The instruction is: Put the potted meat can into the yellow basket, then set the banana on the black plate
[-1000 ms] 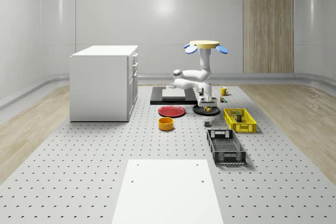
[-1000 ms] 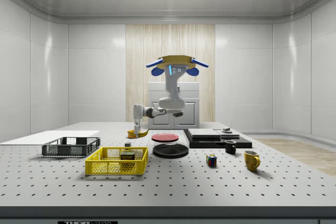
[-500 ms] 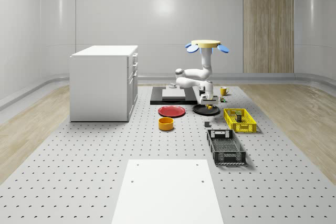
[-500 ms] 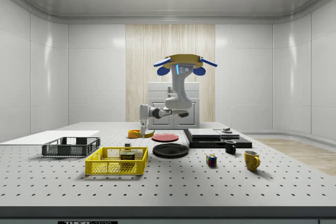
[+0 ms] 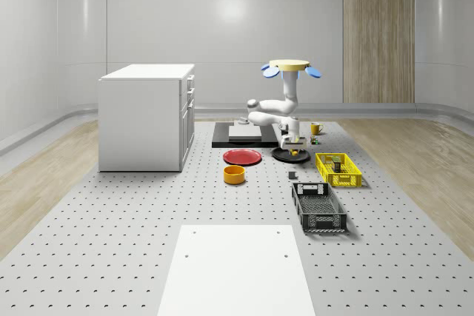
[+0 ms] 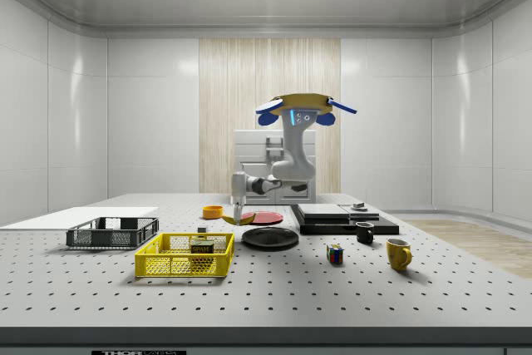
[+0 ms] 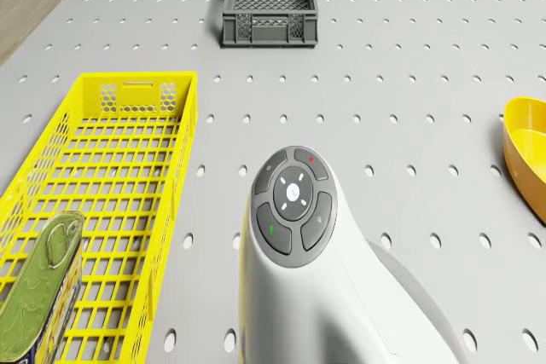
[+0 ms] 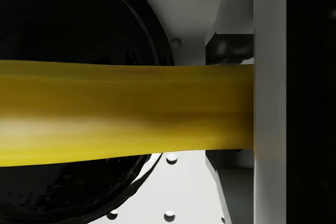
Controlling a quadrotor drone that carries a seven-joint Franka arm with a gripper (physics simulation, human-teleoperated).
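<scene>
The drone (image 6: pixel 304 106) hovers above the table near the black plate (image 6: pixel 270 237). Its arm reaches down and the gripper (image 6: pixel 238 212) is shut on the banana (image 6: pixel 239 219), held just above the table at the plate's edge on the side view's left. In the wrist view the banana (image 8: pixel 126 111) lies crosswise over the black plate (image 8: pixel 79 24), pressed against a grey finger (image 8: pixel 269 98). In the whole-scene view the gripper (image 5: pixel 294 146) is over the black plate (image 5: pixel 281 157). The potted meat can (image 7: pixel 38 296) lies inside the yellow basket (image 7: pixel 128 210).
A grey crate (image 5: pixel 318 207) stands in front of the yellow basket (image 5: pixel 338 169). A red plate (image 5: pixel 242 157) and an orange bowl (image 5: pixel 235 175) lie beside the black plate. A small dark cube (image 5: pixel 292 175), mugs (image 6: pixel 398 253), a puzzle cube (image 6: pixel 334 253) and a white cabinet (image 5: pixel 147 116) are around.
The drone and arm have carried the banana toward the side view's right, from near the orange bowl to the black plate's edge. The gripper stays shut on it.
</scene>
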